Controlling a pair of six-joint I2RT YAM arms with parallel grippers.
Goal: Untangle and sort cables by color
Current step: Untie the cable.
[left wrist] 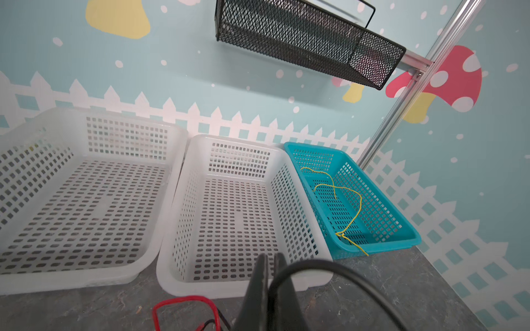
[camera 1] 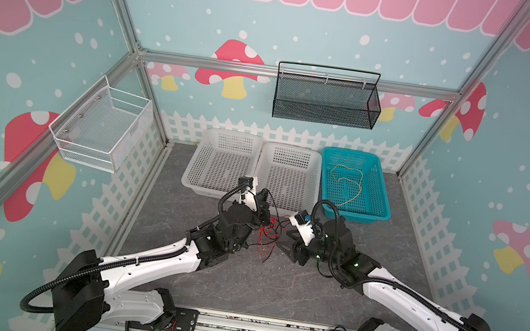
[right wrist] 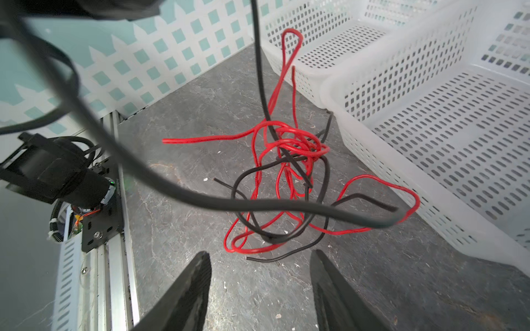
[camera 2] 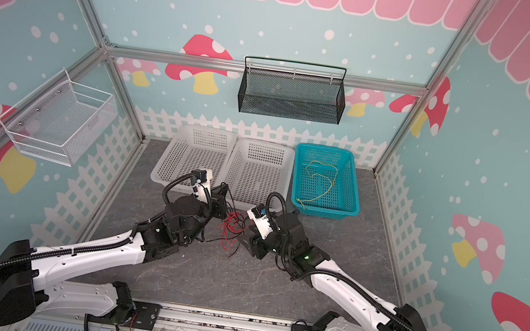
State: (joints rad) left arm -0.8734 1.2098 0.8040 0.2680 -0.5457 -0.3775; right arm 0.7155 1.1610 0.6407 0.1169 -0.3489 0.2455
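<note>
Standing at the rail end, nearest me is the grey table [camera 1: 273, 292] with both arms reaching in over it. The right gripper [right wrist: 259, 253] has its fingers spread wide with nothing between them, hanging just short of the tangle [right wrist: 286, 172]. That tangle is the main mess: red and black cables knotted together on the table, between the two grippers and just in front of the middle white basket [camera 1: 293, 147].

The left gripper [left wrist: 271, 256] is squeezed together, and as far as I can see it's pinching a black cable [right wrist: 259, 57]. That cable runs up out of the knot toward it, and in the left wrist view it loops out from between the closed fingers.

Further back there are three baskets in a row along the back wall. The left white basket [camera 1: 233, 132] and the middle one have nothing in them. The teal basket [camera 1: 383, 198] on the right holds the yellow cable [camera 1: 348, 182], lying loose on its floor with one end poking over the near rim.

Above all that, a black mesh basket [camera 1: 323, 111] hangs on the back wall.
</note>
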